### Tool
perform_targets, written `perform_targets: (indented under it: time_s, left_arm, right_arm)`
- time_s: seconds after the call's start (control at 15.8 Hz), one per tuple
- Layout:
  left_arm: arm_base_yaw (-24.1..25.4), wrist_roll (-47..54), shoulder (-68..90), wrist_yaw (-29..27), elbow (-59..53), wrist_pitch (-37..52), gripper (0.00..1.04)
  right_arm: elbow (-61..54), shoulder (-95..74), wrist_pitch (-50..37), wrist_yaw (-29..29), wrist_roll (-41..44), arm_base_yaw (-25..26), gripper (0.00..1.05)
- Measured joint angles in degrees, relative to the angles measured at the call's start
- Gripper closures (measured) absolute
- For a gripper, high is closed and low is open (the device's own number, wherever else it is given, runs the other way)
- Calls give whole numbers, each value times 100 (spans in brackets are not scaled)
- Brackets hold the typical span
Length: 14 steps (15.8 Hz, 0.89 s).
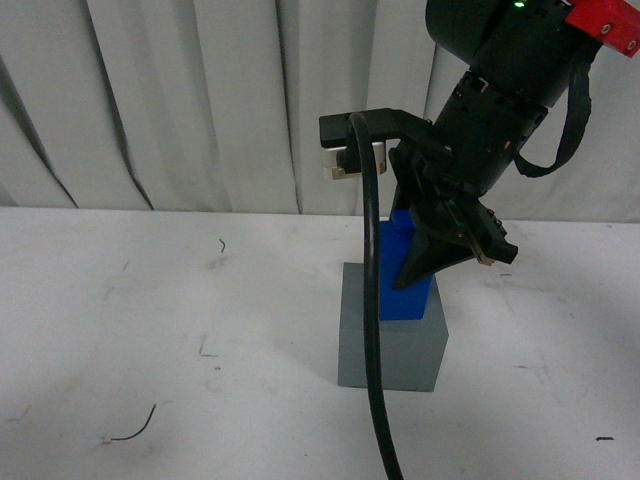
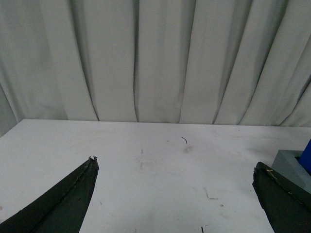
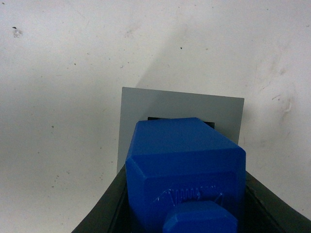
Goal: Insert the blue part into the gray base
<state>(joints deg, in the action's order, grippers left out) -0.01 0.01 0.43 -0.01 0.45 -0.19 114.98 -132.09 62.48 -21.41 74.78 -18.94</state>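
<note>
Your right gripper point(image 1: 450, 268) reaches down from the upper right with its jaws clamped on the blue part point(image 1: 403, 275), gripping it near the upper, stud-bearing end so the lower end is free to enter the gray base point(image 1: 390, 348). The base sits alone near the middle of the white table point(image 1: 150, 330), and the block stands over its top face, leaning a little rather than plumb. From the right wrist camera you look straight down the block's length: the stud point(image 3: 199, 219) is nearest the lens, the grey top face frames the far end, and a dark sliver of the recess point(image 3: 156, 118) shows along one edge, which suggests the block is at the mouth but not centred. How deep it sits cannot be told. Your left gripper point(image 2: 175, 164) hangs off to the side, jaws wide apart and holding nothing, clear of the work. A black cable point(image 1: 372, 300) droops across the front view.
</note>
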Motion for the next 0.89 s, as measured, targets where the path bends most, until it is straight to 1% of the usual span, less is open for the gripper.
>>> perform_targets:
  time_s: [0.51,0.89]
  left_arm:
    - [0,-2,0,0,0,0,7]
    - [0,-2,0,0,0,0,7]
  right_arm:
    - [127,-94,-42,107,-22,-57,58]
    - [-205,70,-319,197,-94,-4,58]
